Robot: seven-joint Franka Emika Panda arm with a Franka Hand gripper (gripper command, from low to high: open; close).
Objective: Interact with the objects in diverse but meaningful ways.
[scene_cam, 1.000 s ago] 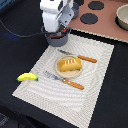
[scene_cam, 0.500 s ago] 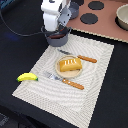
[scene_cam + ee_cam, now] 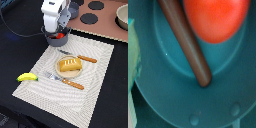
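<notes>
Inside the grey pot point(image 3: 50, 37), claw point(image 3: 56, 31) by tomato point(image 3: 217, 19).

From my screen something has shifted: the red tomato now shows in the grey pot point(image 3: 55, 39).

This looks like a pretend kitchen laid out on a dark lab table point(image 3: 112, 100) rather than a real home. A striped placemat point(image 3: 95, 75) carries a plate point(image 3: 70, 73) with a toy bread loaf point(image 3: 69, 64), flanked by a knife point(image 3: 80, 57) and a fork point(image 3: 65, 80). Behind sits a toy stove top point(image 3: 102, 22) with black burner discs, and a white robot arm point(image 3: 52, 15) stands over it all.
</notes>
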